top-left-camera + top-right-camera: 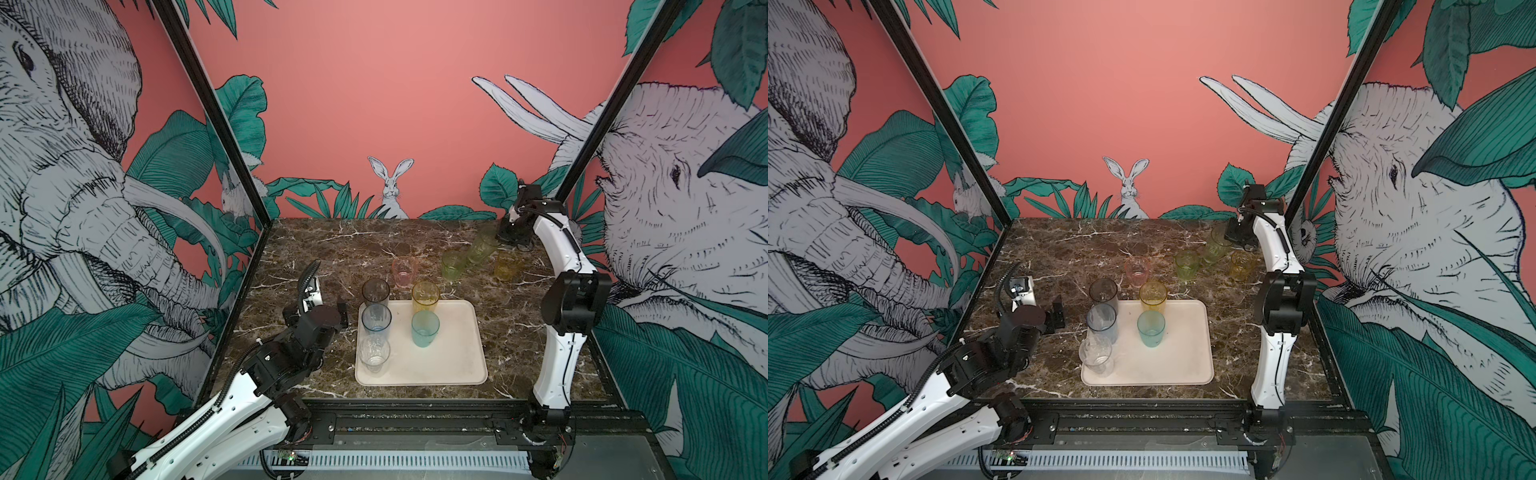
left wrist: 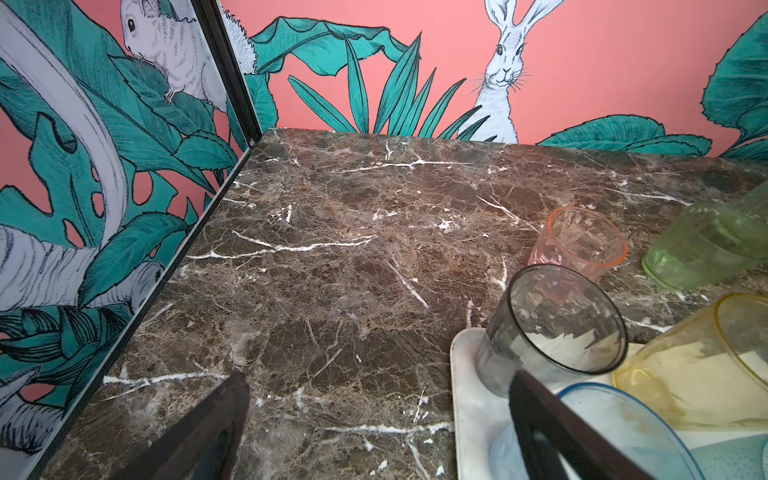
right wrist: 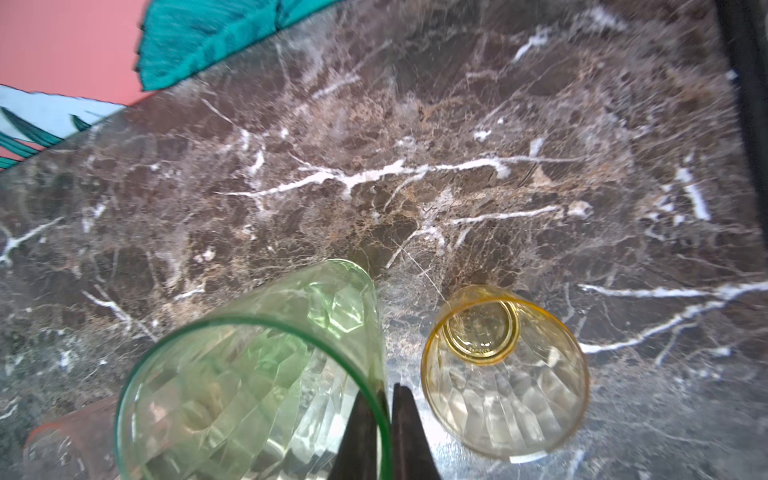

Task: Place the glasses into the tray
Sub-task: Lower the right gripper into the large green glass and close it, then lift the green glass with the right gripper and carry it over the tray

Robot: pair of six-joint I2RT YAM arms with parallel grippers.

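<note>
Five glasses (image 1: 425, 328) are standing in the tray (image 1: 453, 353), four are waiting outside it at the worktop's (image 1: 332, 249) far side, the right pincer (image 3: 384, 395) is clamping the rim of one, the tilted tall green glass (image 1: 482, 247), and the left pincer (image 1: 316, 316) is hanging wide open beside the tray

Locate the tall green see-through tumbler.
In both top views the tall green tumbler tilts at the far right, rim pinched by the right gripper, between the short green tumbler and the short amber tumbler.
</note>
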